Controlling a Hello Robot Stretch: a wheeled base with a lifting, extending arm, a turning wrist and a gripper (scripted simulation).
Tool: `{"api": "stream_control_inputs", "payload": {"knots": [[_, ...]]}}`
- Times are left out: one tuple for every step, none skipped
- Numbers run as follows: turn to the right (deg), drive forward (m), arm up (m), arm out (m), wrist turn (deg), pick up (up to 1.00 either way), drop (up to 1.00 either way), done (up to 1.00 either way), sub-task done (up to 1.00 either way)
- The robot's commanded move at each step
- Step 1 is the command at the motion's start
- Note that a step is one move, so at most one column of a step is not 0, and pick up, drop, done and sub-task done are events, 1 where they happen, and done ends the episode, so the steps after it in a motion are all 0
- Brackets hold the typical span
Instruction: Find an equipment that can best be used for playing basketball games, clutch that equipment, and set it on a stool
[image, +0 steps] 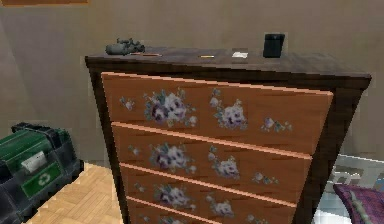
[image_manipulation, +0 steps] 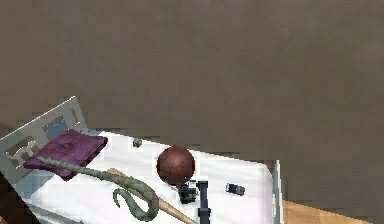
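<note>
the basketball (image_manipulation: 176, 163) is a round, dark reddish-brown ball with a dull, plain surface. it shows against the white top of the bed (image_manipulation: 245, 172), about midway between the bed's railed left end and its right rail, nearer the far edge by the wall than the near edge. whether it rests on the bed or hangs just clear cannot be told.

My arm (image_manipulation: 204, 212) is a dark, square-sided bar, almost black and plain along the short length I can see. My gripper (image_manipulation: 188, 193) is a small body of the same near-black, its thin fingers too small to tell apart.
</note>
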Motion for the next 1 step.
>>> {"api": "stream_control_inputs", "payload": {"knots": [[0.0, 0.0, 0.1, 0.0, 0.0, 0.0, 0.0, 0.0, 0.0]]}}
